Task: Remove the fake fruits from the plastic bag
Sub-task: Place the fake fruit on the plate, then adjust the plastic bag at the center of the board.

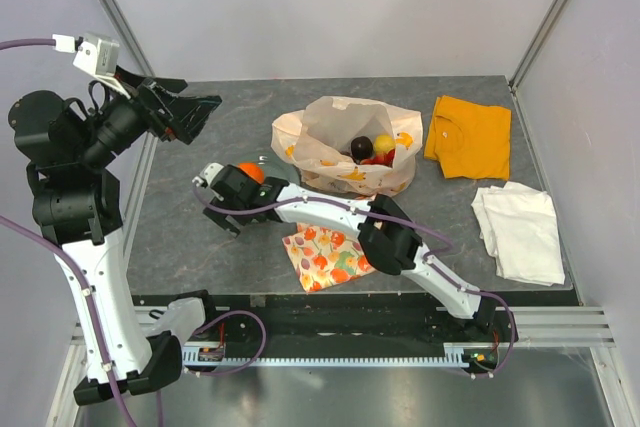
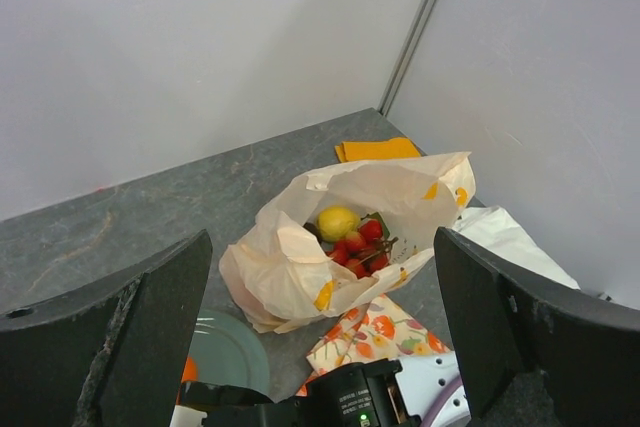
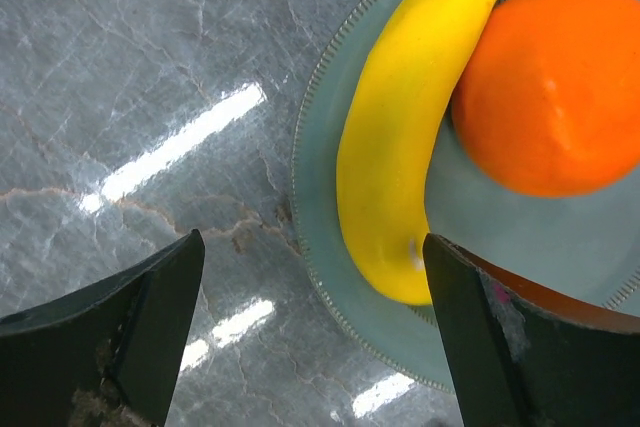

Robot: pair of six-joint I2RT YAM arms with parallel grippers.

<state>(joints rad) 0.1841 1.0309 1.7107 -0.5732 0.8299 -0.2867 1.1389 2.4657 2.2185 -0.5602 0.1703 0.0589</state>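
We see glossy, smooth plastic on the banana (image 3: 400,147); the orange (image 3: 550,87) looks satin. Plate (image 3: 480,227): smooth, ribbed rim. Table (image 3: 120,67): polished grey stone look, glare streaks. Bag (image 2: 280,267): thin crinkled film. Orange cloth (image 1: 468,135) and white cloth (image 1: 520,232): matt fabric.

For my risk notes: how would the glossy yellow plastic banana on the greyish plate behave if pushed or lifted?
The glossy yellow plastic banana looks smooth, probably slippery. Curved, it would likely pivot on the greyish plate, not roll. It apparently touches the round orange fruit; pushing may shift both.
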